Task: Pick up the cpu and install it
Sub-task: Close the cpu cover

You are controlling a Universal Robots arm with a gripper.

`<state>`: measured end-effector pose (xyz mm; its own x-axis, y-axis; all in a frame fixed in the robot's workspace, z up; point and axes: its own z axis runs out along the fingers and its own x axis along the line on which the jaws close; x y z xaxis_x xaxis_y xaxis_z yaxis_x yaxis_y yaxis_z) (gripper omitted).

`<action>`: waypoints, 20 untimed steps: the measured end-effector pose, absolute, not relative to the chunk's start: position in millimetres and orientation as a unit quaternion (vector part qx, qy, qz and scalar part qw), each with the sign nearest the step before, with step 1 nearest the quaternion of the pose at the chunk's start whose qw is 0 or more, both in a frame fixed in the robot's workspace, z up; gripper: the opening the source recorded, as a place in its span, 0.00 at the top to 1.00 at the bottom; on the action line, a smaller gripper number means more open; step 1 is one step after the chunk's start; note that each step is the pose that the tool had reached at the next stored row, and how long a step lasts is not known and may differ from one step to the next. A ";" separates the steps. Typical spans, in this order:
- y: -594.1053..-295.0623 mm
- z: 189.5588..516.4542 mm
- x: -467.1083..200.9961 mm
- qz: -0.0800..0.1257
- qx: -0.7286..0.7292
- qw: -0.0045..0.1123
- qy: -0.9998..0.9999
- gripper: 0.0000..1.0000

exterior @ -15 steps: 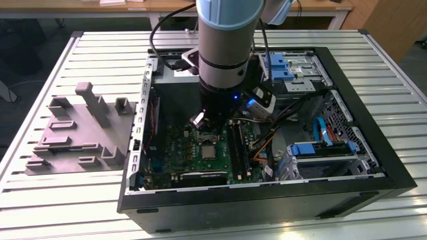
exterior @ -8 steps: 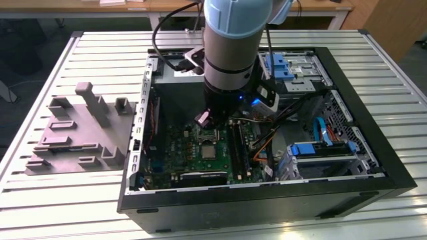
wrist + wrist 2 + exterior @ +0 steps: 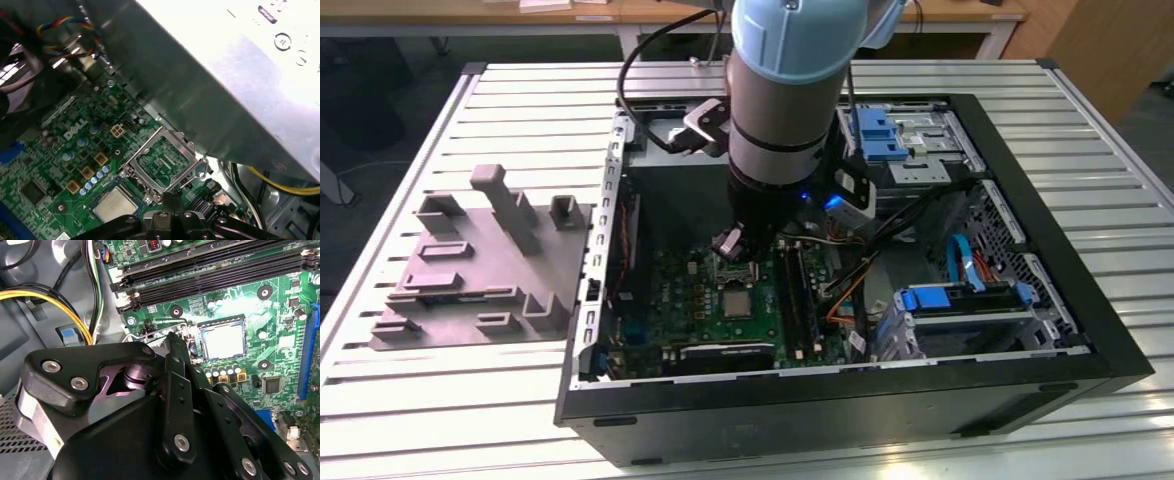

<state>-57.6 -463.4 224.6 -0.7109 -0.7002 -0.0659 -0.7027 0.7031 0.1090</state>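
The cpu lies flat in its socket on the green motherboard, its pale metal top facing up; it also appears in the first wrist view and in the exterior view. The socket's metal load plate stands swung open beside it. My gripper hangs inside the computer case just beside the socket, fingers closed together with their tips at the edge of the open load plate. It holds no chip. Whether the tips touch the plate or the thin wire lever I cannot tell.
The open black computer case lies on a slatted metal table. A grey moulded tray sits at the exterior view's left. Black memory slots, yellow and black cables and blue drive brackets crowd around the socket.
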 end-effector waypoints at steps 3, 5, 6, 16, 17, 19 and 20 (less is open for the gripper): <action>-463.3 224.5 -57.6 0.063 -0.380 0.010 0.923 0.89; -463.2 224.4 -57.5 0.063 -0.380 0.010 0.923 0.89; -463.1 224.3 -57.5 0.064 -0.381 0.010 0.922 0.89; -460.9 221.8 -55.1 0.074 -0.411 0.016 0.908 0.89; -459.1 221.6 -53.8 0.074 -0.411 0.016 0.908 0.89; -455.2 221.2 -51.1 0.074 -0.412 0.016 0.908 0.89; -452.5 220.5 -48.1 0.074 -0.412 0.016 0.908 0.89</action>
